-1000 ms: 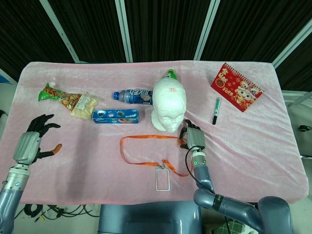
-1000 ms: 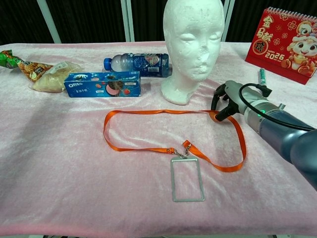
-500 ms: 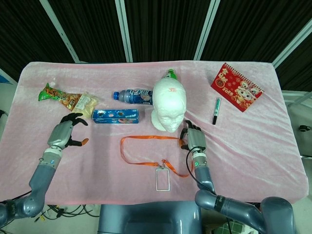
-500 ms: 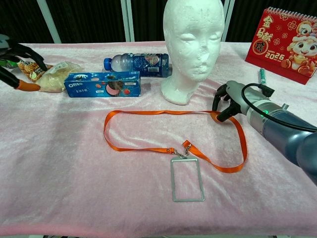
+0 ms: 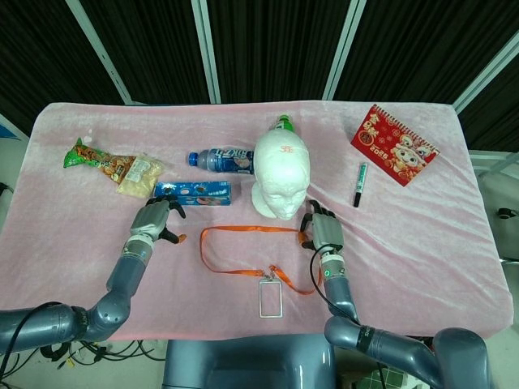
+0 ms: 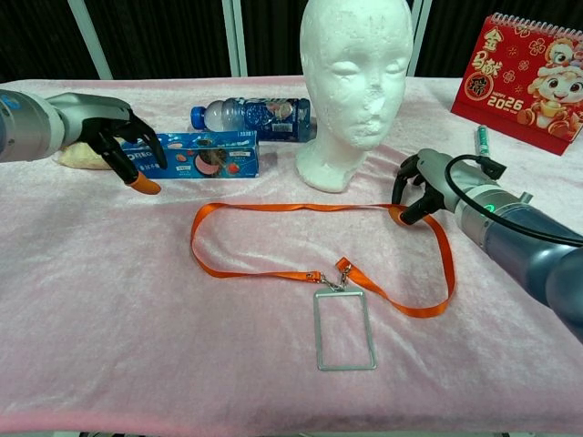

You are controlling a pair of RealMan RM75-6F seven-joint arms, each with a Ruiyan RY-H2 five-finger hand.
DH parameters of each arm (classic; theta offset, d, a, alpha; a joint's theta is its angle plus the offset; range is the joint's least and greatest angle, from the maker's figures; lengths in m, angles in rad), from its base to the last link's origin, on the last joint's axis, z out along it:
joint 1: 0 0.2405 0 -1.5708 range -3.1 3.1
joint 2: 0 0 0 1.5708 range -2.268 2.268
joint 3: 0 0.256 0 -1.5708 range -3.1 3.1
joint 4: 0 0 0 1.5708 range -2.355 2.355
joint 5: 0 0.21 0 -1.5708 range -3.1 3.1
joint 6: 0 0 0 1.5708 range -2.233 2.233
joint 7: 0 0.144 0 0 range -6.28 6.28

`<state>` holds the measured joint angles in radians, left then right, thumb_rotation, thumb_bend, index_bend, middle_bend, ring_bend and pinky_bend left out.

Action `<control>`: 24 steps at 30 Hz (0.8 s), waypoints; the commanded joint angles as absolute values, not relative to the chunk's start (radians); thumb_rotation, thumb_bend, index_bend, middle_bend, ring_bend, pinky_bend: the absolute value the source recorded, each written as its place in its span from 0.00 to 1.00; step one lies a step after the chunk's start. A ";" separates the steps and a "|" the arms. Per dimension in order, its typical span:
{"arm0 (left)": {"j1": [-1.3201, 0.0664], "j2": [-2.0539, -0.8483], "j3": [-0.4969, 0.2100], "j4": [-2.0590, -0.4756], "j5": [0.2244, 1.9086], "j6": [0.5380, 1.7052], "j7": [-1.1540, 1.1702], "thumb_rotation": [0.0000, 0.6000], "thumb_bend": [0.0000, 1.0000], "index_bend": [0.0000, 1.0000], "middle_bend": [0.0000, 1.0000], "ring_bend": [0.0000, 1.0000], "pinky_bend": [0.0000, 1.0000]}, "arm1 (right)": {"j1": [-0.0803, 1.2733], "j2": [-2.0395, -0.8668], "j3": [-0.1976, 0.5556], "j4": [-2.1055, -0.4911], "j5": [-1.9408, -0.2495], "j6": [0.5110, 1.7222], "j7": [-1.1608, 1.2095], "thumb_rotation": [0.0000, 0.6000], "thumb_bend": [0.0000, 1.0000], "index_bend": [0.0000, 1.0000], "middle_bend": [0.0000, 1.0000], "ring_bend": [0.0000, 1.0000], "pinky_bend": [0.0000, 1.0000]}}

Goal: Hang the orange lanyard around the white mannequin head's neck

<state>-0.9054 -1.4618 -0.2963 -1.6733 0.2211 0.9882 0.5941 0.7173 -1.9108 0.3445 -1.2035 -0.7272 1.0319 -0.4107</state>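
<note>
The orange lanyard lies in a loop on the pink cloth, its clear badge holder nearest me. The white mannequin head stands upright just behind the loop. My right hand is down at the strap's right bend, fingers curled and pinching it against the cloth. My left hand hovers left of the loop, in front of the Oreo box, fingers apart and holding nothing.
A blue Oreo box and a water bottle lie left of the head. Snack bags are at the far left. A pen and a red calendar sit at the right.
My left hand has swept in from the table's left edge toward the lanyard's left end. The right hand and the lanyard have stayed put.
</note>
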 commanded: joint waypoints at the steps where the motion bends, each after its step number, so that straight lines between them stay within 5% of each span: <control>1: -0.970 -1.499 -0.291 -1.636 0.139 1.007 0.661 1.00 0.23 0.41 0.10 0.00 0.00 | 0.716 -1.908 0.346 -1.204 -0.730 1.034 -0.409 1.00 0.44 0.67 0.11 0.18 0.18; 24: -1.005 -1.647 -0.323 -1.470 0.117 0.964 0.590 1.00 0.25 0.44 0.10 0.00 0.00 | 0.702 -1.910 0.340 -1.194 -0.745 1.032 -0.400 1.00 0.44 0.67 0.11 0.18 0.18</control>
